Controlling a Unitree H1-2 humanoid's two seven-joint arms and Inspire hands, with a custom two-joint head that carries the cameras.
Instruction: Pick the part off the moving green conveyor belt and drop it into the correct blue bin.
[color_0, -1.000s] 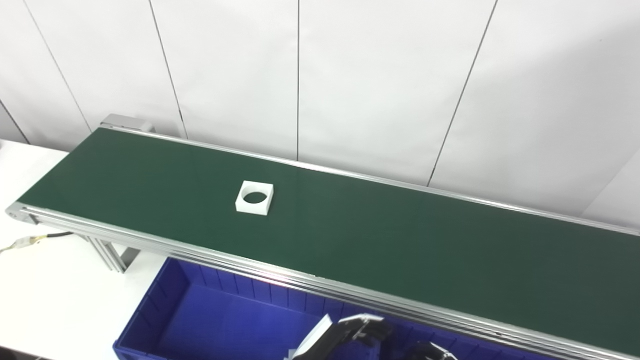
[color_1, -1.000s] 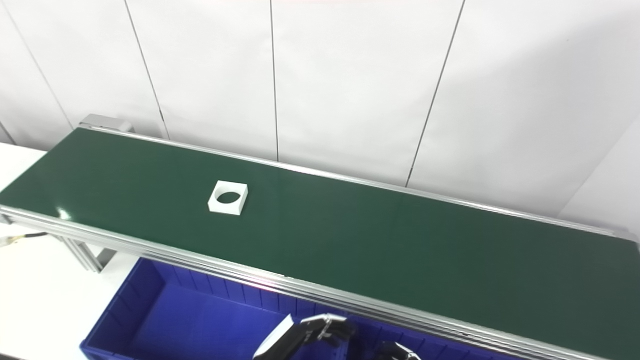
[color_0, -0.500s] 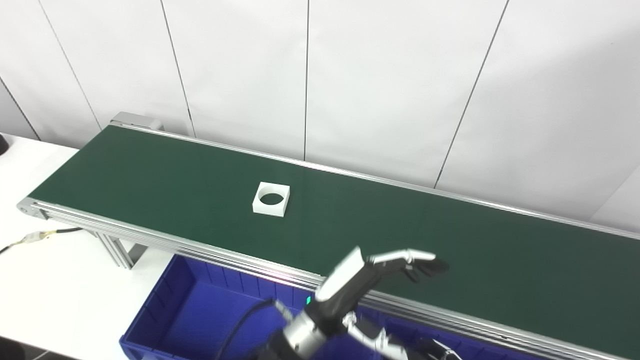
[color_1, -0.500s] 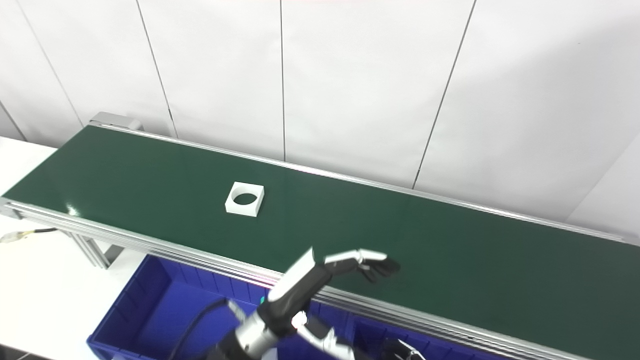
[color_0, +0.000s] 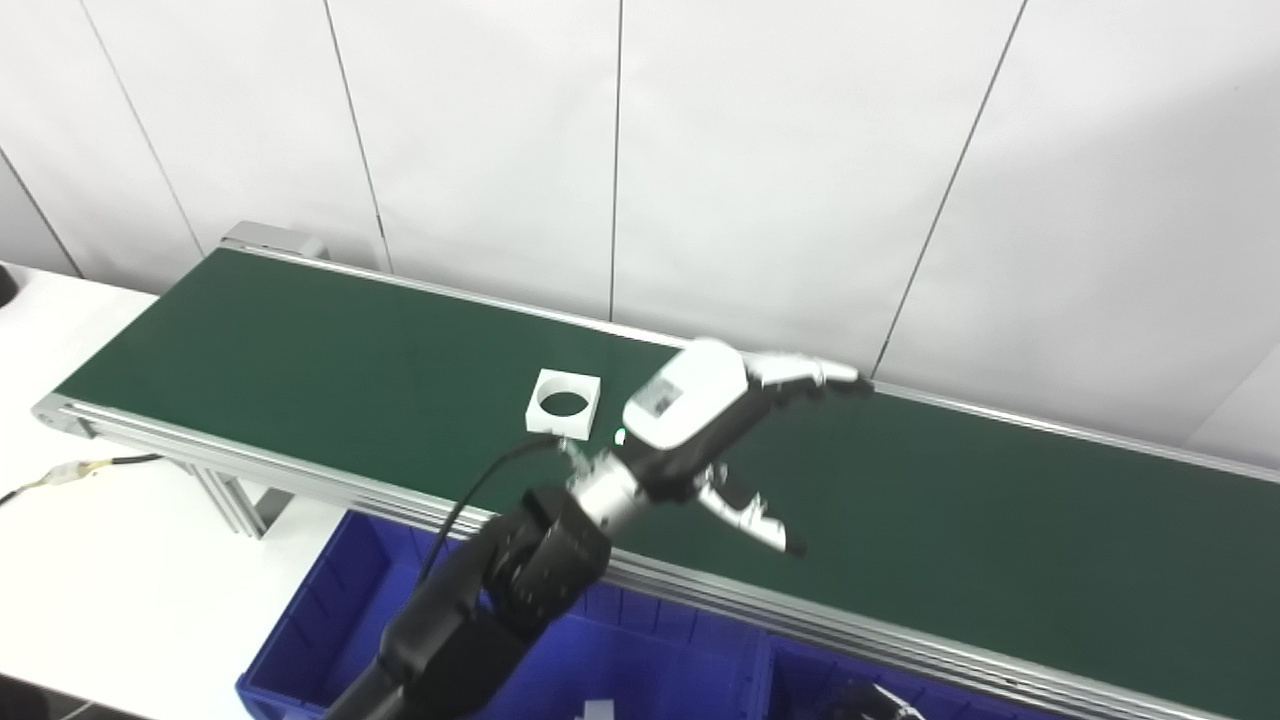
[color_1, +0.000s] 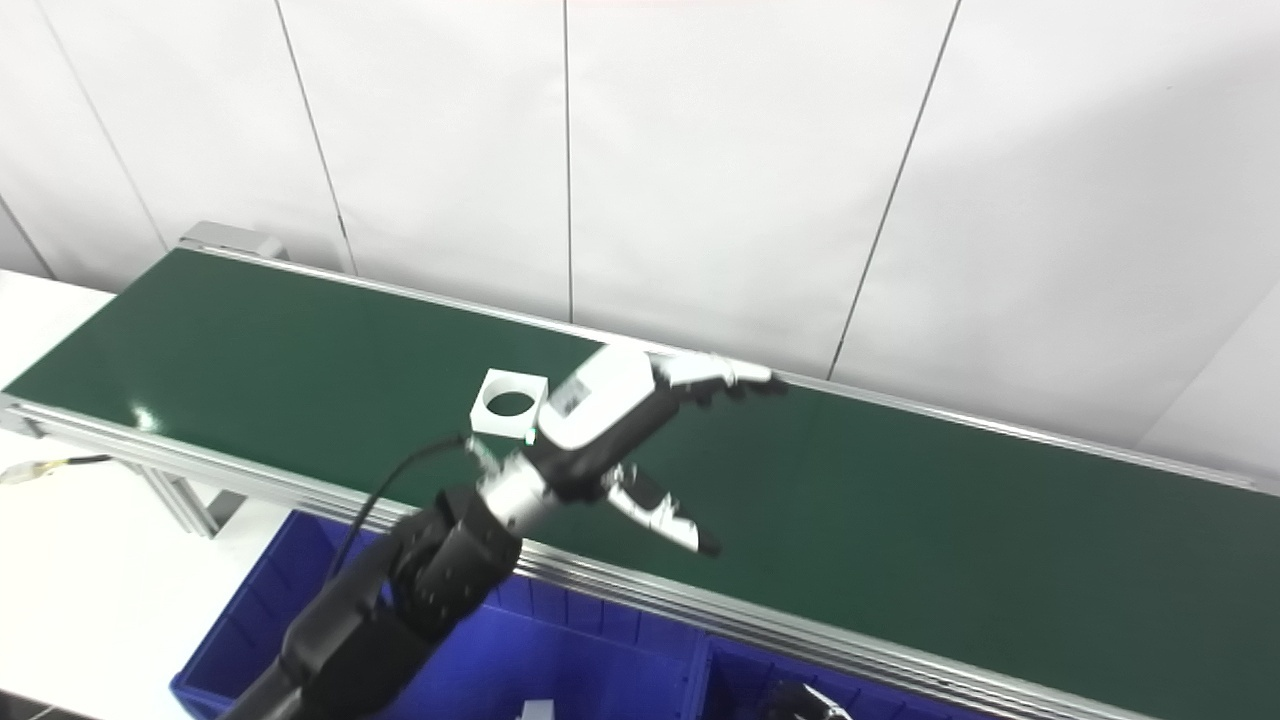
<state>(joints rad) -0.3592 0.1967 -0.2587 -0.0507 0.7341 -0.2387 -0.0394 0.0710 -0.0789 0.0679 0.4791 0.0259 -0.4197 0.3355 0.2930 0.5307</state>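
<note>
A white square part with a round hole (color_0: 565, 402) lies flat on the green conveyor belt (color_0: 300, 350), left of its middle. My left hand (color_0: 712, 412) is raised over the belt just right of the part, open, with fingers stretched toward the far rail and thumb spread toward the near rail. It holds nothing and does not touch the part. Only a dark sliver of my right hand (color_0: 868, 702) shows at the bottom edge; whether it is open or shut is hidden.
A blue bin (color_0: 330, 640) stands below the belt's near rail, with a small white piece (color_0: 597, 710) in it. A second blue compartment (color_0: 800, 675) lies to its right. A white table (color_0: 120, 560) and cable (color_0: 70, 472) are at left; a white wall stands behind.
My left hand has risen from above the blue bin to over the belt and spread open. The part has moved right along the belt, closer to the hand.
</note>
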